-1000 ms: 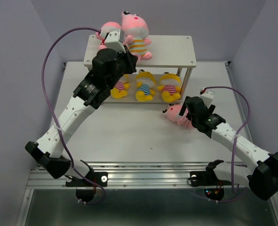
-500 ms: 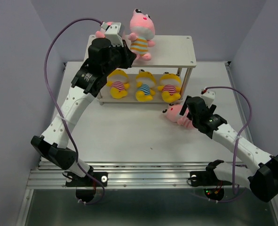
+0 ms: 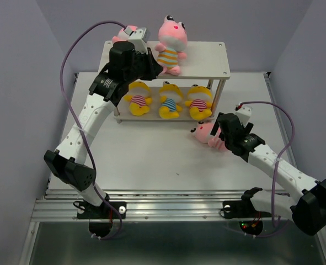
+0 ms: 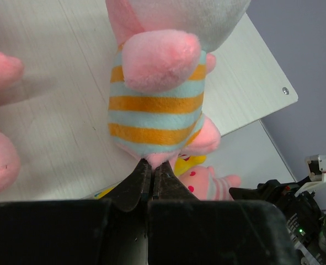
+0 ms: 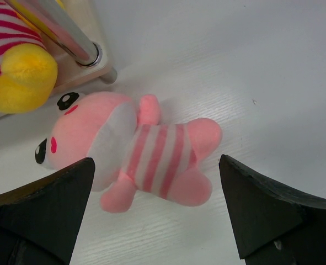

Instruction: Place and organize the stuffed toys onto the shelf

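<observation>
Rightward along the top board goes the orange-striped pink toy [image 3: 171, 44]. A second ago it stood near the left end, close against the other pink toy [image 3: 120, 37]; now it is upright nearer the middle of the shelf [image 3: 209, 59], with a gap between the two. The left gripper [image 4: 151, 172] has carried it there. Its jaws are pressed together at the base of the toy's body, pinching one of the legs. From the wrist view I cannot tell whether the feet already rest on the board or hang just above it.

Nothing else has shifted. The three yellow toys [image 3: 170, 101] lie in a row on the lower tier. The right gripper [image 5: 154, 182] hovers where it was, jaws spread wide to either side of the pink-striped toy [image 5: 140, 152]. That toy lies on its back on the table [image 3: 151, 160], just beside the shelf's right front leg, and is not yet gripped.

For the task, the move looks like spacing. It clears room on the top tier so that the three pink toys can stand in a row like the yellow ones below. What seems left is to let this toy go standing, then fetch the last one from the table.
</observation>
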Motion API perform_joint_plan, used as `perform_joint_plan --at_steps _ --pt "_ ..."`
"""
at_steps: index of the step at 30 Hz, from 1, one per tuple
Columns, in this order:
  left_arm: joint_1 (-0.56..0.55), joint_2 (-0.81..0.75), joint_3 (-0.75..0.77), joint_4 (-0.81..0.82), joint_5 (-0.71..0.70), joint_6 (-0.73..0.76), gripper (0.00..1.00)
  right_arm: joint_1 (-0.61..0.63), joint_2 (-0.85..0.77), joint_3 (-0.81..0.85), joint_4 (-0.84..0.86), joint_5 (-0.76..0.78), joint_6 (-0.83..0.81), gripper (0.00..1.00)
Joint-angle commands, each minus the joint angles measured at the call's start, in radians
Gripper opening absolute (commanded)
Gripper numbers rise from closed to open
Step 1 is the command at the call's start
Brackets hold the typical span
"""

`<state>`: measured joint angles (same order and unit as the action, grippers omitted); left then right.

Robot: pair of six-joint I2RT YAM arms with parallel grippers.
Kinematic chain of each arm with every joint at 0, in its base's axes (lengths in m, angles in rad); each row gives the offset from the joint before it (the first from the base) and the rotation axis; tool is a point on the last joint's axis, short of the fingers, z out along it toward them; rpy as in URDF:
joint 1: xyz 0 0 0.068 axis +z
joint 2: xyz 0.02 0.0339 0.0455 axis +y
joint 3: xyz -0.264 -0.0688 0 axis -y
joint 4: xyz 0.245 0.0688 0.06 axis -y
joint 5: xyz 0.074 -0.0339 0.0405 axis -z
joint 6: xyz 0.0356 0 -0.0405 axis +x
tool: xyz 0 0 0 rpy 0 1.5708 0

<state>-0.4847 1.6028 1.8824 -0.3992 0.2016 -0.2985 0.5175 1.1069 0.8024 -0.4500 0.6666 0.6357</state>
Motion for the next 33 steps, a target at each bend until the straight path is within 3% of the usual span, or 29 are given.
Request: perform_joint_plan --at_steps 1,2,4,5,11,18,30,33 --pt "0.006 -0.020 0.066 -0.001 -0.020 -0.030 0.04 -0.005 -0.004 0.008 0.010 0.050 0.004 1.00" --pt "0.006 -0.018 0.070 -0.010 -0.033 -0.028 0.12 -0.005 -0.005 0.008 0.011 0.050 0.007 1.00" --pt "0.008 -0.017 0.078 -0.018 -0.051 -0.028 0.20 -0.005 -0.009 0.008 0.014 0.051 0.004 1.00" --pt "0.008 -0.017 0.083 -0.021 -0.063 -0.027 0.30 -0.005 -0.007 0.008 0.016 0.051 0.004 1.00" --pt "0.009 0.011 0.125 -0.045 -0.105 0.009 0.53 -0.005 -0.004 0.008 0.019 0.044 0.002 1.00" --pt "0.008 0.068 0.241 -0.118 -0.133 0.035 0.58 -0.005 -0.010 0.004 0.020 0.044 0.002 1.00" --pt "0.009 0.048 0.218 -0.089 -0.159 0.065 0.59 -0.005 -0.012 0.001 0.027 0.039 -0.001 1.00" --pt "0.008 0.046 0.216 -0.078 -0.154 0.082 0.65 -0.005 -0.012 0.000 0.025 0.042 -0.002 1.00"
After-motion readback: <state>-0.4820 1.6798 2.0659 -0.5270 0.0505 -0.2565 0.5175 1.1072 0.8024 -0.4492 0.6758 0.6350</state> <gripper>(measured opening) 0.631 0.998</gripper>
